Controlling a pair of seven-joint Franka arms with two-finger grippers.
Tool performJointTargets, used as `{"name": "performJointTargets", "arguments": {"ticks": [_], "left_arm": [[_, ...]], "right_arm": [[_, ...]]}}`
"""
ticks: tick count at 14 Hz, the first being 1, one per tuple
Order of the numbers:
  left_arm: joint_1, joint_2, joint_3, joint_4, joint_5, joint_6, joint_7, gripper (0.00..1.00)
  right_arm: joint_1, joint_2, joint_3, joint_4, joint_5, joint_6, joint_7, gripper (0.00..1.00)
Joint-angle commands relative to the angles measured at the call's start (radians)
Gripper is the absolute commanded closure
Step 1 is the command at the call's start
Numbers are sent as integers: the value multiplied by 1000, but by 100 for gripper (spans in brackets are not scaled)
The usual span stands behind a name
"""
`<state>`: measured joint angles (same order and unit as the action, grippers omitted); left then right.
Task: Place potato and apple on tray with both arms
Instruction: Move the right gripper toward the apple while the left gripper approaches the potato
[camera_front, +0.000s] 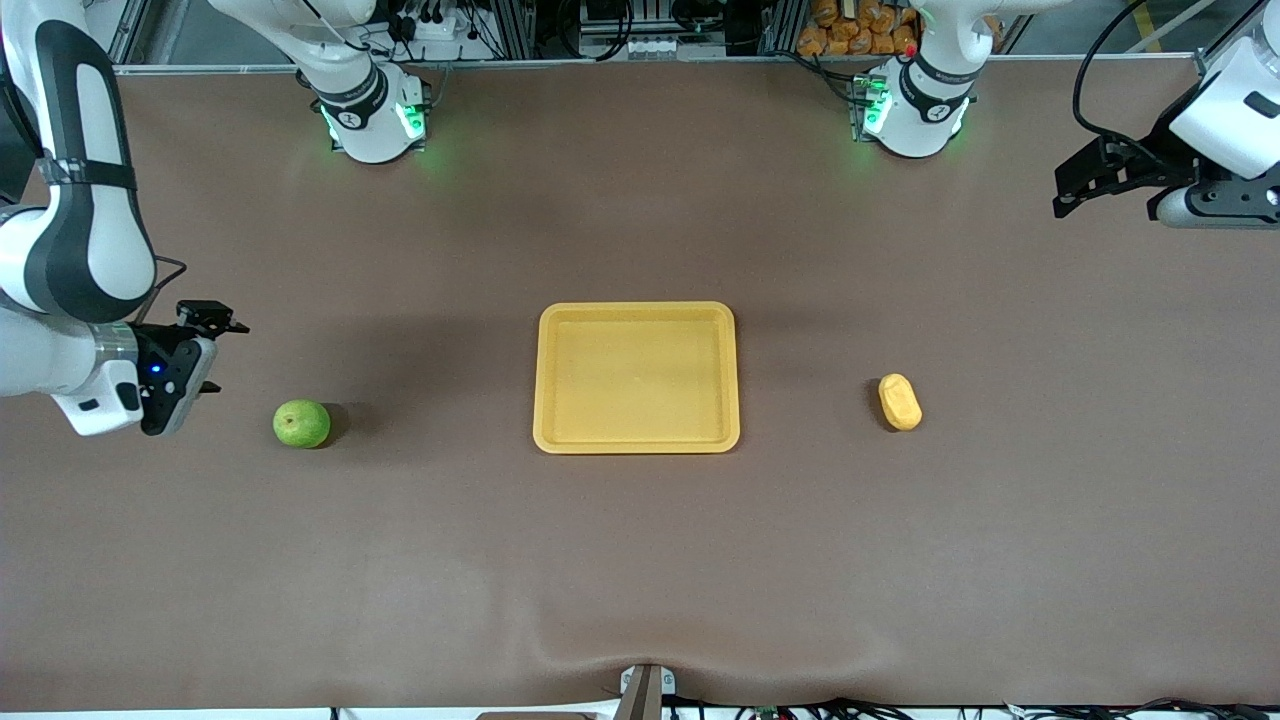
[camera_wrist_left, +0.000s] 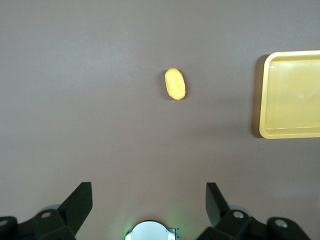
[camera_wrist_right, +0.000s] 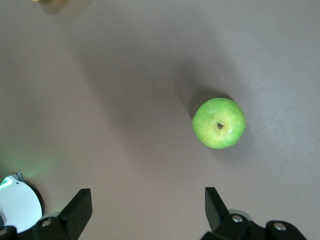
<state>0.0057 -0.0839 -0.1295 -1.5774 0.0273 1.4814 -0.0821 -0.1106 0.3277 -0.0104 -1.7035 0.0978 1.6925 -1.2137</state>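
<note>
The yellow-orange tray (camera_front: 637, 312) lies empty at the table's middle. The green apple (camera_front: 301, 423) sits on the table toward the right arm's end. The yellow-orange potato (camera_front: 900, 401) lies toward the left arm's end. My right gripper (camera_front: 222, 356) hangs open and empty over the table beside the apple; the right wrist view shows the apple (camera_wrist_right: 219, 123) ahead of its open gripper (camera_wrist_right: 148, 202). My left gripper (camera_front: 1070, 190) hangs open and empty over the left arm's end of the table. The left wrist view shows the potato (camera_wrist_left: 175, 83) and part of the tray (camera_wrist_left: 292, 95) ahead of the gripper (camera_wrist_left: 149, 200).
The two arm bases (camera_front: 375, 115) (camera_front: 910, 110) glow green along the table's edge farthest from the front camera. A small metal mount (camera_front: 645, 690) sits at the nearest edge. Brown cloth covers the table.
</note>
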Motion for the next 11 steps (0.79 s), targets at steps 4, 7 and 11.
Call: {"name": "performJointTargets", "arguments": {"ticks": [4, 7, 11], "left_arm": [[11, 61, 13, 28, 10, -6, -10, 0], [14, 79, 14, 25, 13, -7, -8, 0], [14, 148, 13, 7, 14, 23, -10, 0]], "right_arm": [[2, -120, 1, -155, 16, 74, -50, 0], [2, -185, 1, -252, 33, 157, -107, 0], [11, -268, 1, -365, 36, 242, -130, 0]]}}
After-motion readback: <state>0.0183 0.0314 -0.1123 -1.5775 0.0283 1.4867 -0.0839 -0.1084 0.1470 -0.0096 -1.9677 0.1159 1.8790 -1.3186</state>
